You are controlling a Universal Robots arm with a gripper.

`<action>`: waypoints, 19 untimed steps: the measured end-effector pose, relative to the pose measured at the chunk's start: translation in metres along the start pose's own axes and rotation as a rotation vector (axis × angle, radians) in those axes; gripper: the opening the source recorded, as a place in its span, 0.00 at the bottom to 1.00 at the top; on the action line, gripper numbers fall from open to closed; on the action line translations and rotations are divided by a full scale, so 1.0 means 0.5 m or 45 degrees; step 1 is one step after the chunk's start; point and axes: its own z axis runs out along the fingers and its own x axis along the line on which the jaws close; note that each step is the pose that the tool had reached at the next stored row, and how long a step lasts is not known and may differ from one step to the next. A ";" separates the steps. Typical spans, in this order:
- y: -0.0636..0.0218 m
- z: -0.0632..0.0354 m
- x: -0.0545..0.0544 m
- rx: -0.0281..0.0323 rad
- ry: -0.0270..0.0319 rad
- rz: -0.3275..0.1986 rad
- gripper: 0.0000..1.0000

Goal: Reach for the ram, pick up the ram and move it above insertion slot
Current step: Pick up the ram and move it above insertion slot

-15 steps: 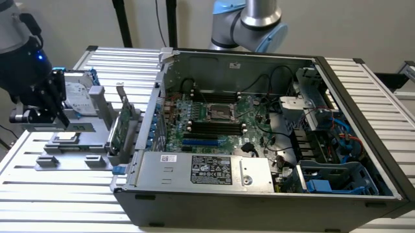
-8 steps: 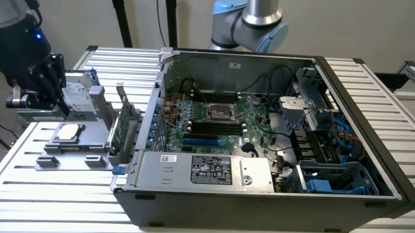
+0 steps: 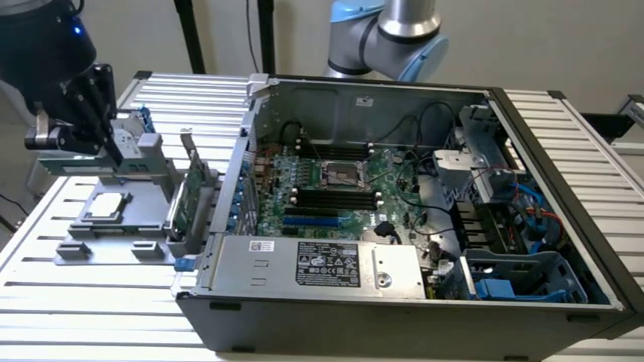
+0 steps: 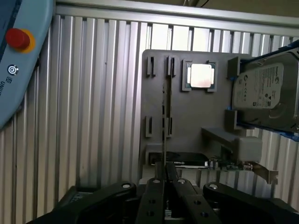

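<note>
Both jaws apparently clamp the ram (image 4: 164,121) edge-on.

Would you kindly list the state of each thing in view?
gripper, shut on the ram
ram, upright on edge in the gray fixture
processor chip, lying flat in its recess
expansion card, standing on edge
computer case, open, side panel off

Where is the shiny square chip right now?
The square silver chip lies flat on the grey holder tray at the exterior view's left, outside the open computer case, below the gripper.
</note>
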 end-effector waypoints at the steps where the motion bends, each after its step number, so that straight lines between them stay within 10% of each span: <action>1: -0.007 -0.003 0.000 0.0002 -0.0023 0.000 0.13; 19: -0.147 -0.053 0.000 0.0021 -0.0363 0.000 0.13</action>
